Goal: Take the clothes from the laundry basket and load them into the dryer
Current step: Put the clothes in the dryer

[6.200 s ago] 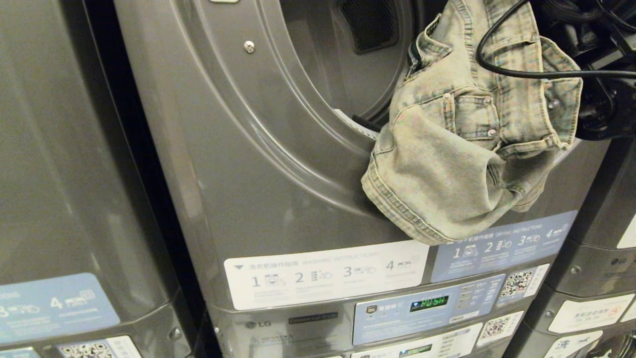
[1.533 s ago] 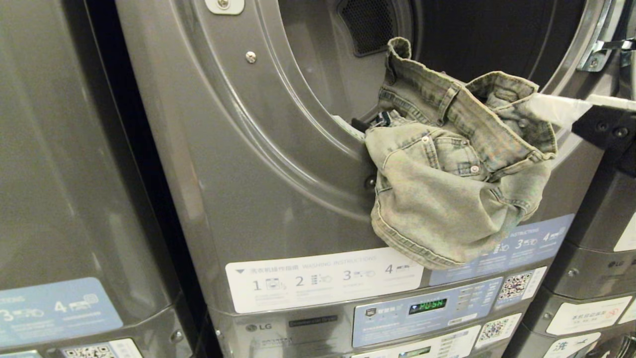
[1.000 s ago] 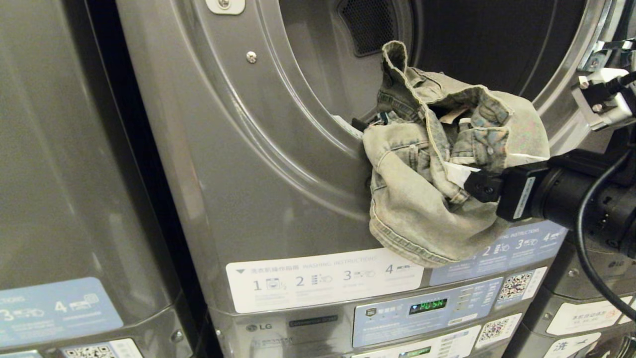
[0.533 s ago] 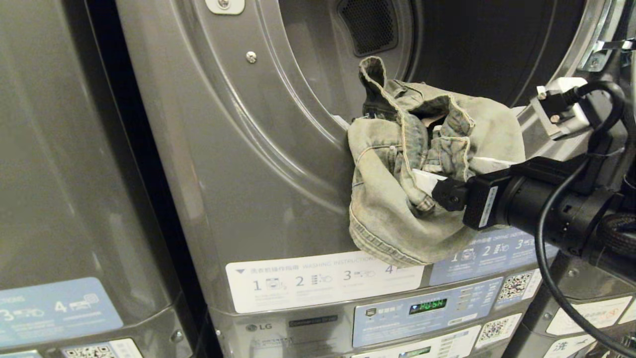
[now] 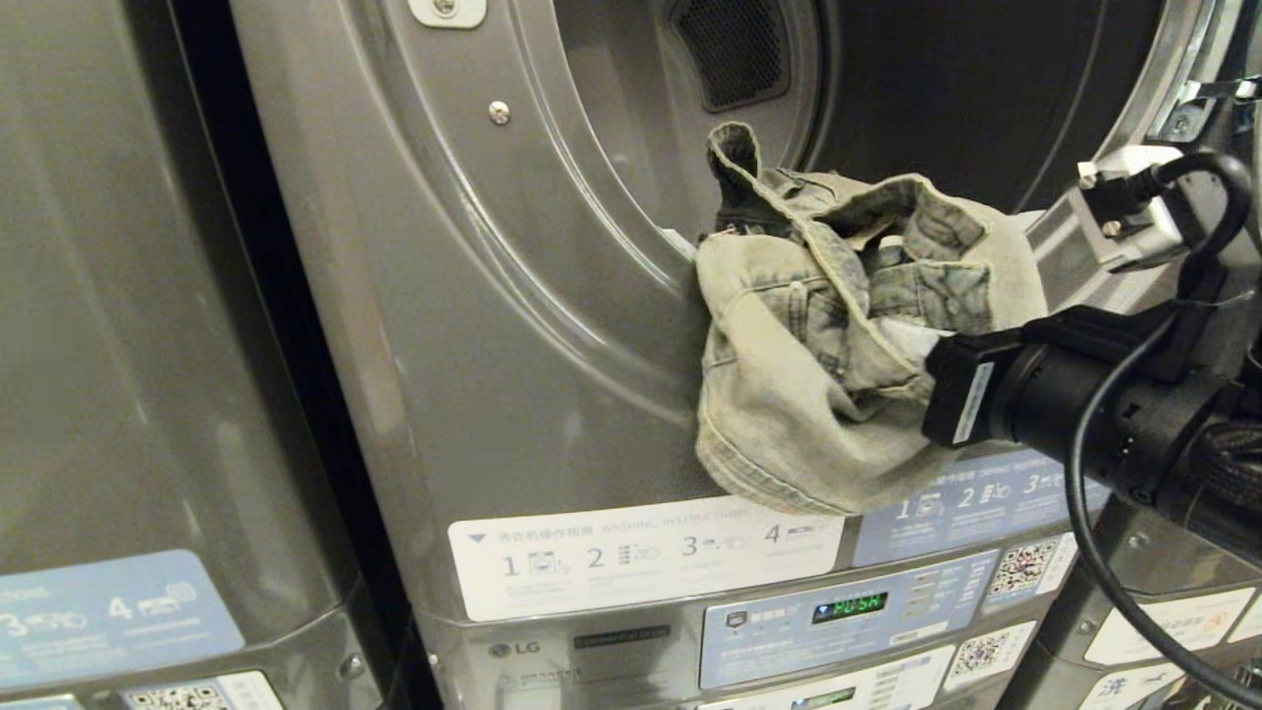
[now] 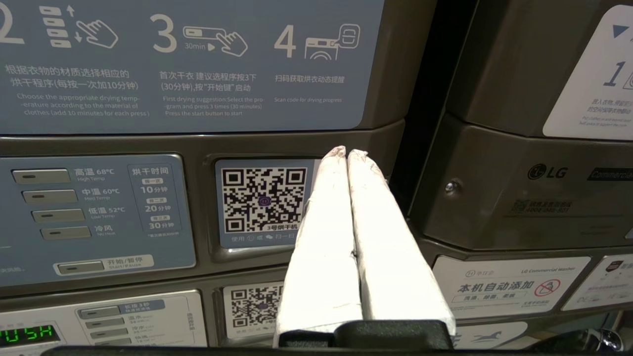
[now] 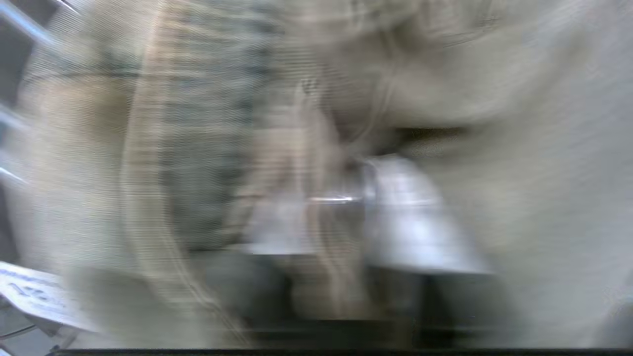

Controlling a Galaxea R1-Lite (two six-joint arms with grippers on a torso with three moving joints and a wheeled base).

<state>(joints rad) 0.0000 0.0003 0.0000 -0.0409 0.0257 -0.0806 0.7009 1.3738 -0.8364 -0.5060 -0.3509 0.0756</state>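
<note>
A faded denim garment (image 5: pixel 818 394) hangs bunched over the lower lip of the grey dryer's (image 5: pixel 493 345) round opening (image 5: pixel 946 99), half inside and half down the front. My right gripper (image 5: pixel 912 340) comes in from the right, its white fingers buried in the folds and shut on the denim. In the right wrist view the cloth (image 7: pixel 519 148) fills the picture around the right gripper (image 7: pixel 346 198). My left gripper (image 6: pixel 346 152) is parked low before a control panel, shut and empty. The laundry basket is out of view.
Another grey machine (image 5: pixel 118 345) stands at the left and one more at the right (image 5: pixel 1183 611). Below the opening are instruction stickers and a control panel (image 5: pixel 848 603). A door hinge (image 5: pixel 1183 108) sits at the opening's right rim. A black cable (image 5: pixel 1085 532) loops off my right arm.
My right arm has come in from the right and pushed into the garment, and its fingers have shut on the cloth. The denim has bunched and shifted a little left. The left arm kept still.
</note>
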